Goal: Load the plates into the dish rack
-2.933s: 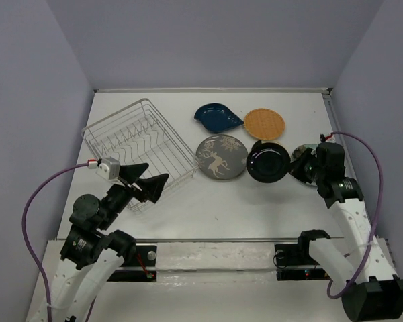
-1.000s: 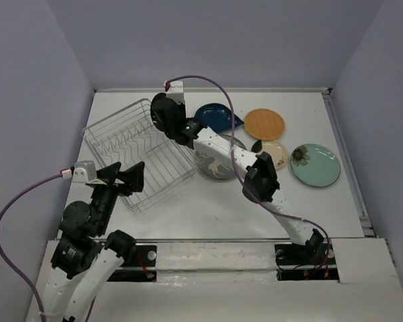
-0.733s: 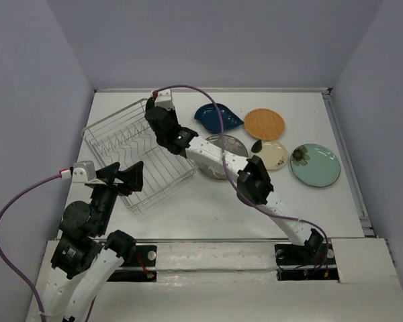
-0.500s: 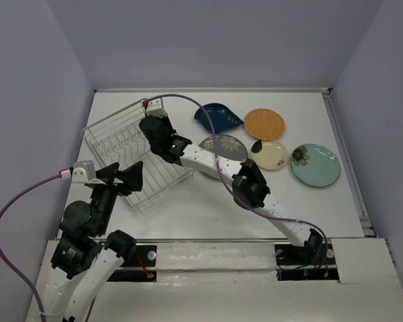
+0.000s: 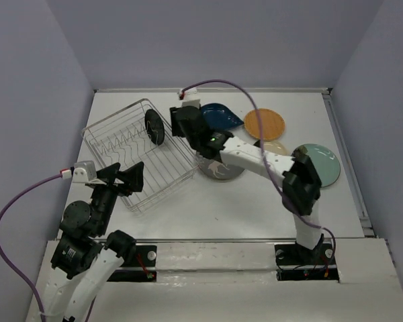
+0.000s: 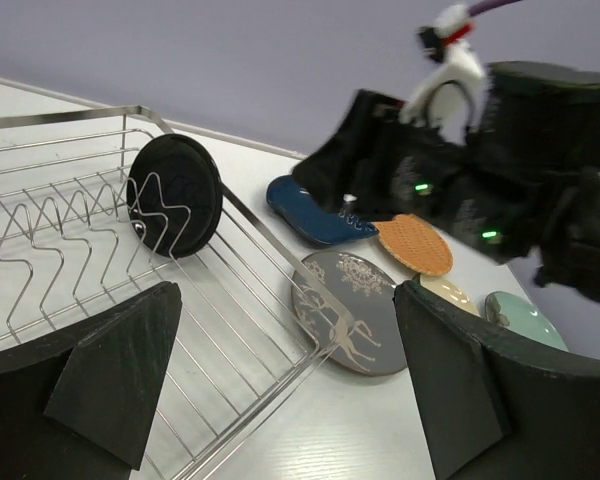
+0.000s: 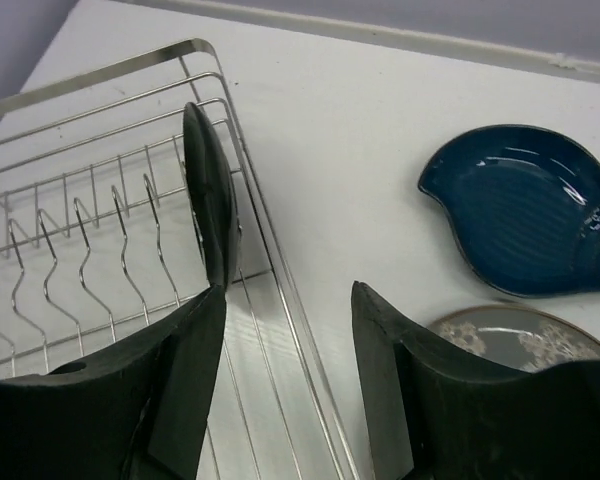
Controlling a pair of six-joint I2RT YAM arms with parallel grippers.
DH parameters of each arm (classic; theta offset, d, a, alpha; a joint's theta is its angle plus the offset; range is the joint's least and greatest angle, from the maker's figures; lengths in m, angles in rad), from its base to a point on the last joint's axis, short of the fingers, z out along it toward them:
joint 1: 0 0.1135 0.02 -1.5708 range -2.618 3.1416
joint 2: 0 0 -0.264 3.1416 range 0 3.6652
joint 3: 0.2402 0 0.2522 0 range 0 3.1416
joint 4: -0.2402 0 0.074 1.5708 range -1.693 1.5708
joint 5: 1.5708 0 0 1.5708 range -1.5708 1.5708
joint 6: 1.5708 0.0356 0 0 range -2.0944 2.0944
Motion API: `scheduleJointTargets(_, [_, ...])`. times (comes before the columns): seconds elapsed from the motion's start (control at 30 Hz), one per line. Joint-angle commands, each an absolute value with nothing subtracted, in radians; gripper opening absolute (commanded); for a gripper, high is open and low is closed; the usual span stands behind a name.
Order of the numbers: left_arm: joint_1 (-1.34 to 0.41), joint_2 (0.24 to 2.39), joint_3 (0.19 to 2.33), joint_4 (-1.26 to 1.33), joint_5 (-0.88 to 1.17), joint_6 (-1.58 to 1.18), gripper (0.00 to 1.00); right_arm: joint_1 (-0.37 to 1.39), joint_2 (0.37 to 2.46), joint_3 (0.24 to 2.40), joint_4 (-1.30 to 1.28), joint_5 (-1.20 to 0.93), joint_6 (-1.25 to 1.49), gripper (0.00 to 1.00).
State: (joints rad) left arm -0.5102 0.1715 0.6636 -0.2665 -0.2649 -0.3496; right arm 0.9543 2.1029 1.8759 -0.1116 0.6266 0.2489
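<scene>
The glossy black plate (image 5: 154,127) stands on edge between tines at the far right end of the dish rack (image 5: 97,127). In the right wrist view this black plate (image 7: 210,200) is edge-on, just left of my right gripper (image 7: 288,290), which is open, holds nothing and hovers over the rack's right rim (image 7: 280,300). My left gripper (image 5: 131,178) is open above the rack's near corner. On the table lie the dark blue plate (image 5: 218,115), the orange plate (image 5: 264,124), the grey deer plate (image 6: 350,310), the cream plate (image 6: 450,292) and the teal plate (image 5: 326,164).
My right arm (image 5: 255,157) stretches across the grey deer plate and the cream plate, hiding part of each in the top view. The back wall edge (image 5: 208,89) runs close behind the rack and the dark blue plate.
My right arm brought the black plate over the rack, set it between the tines, opened and drew back to the right. The left arm has stayed still over the last second.
</scene>
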Motion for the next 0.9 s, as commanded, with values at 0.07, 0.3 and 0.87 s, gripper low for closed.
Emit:
scheduleJointTargets(0.07, [-0.512, 0.173, 0.666, -0.210, -0.222, -0.341, 0.99, 0.726, 1.717, 1.322, -0.048, 0.301, 0.631, 0.51])
scheduleJointTargets(0.3, [-0.512, 0.181, 0.663, -0.199, -0.195, -0.339, 0.99, 0.433, 1.405, 0.709, 0.141, 0.177, 0.876, 0.41])
scheduleJointTargets(0.87, [-0.503, 0.206, 0.658, -0.195, -0.175, -0.337, 0.99, 0.367, 1.683, 0.600, 0.552, -0.123, 0.939, 0.55])
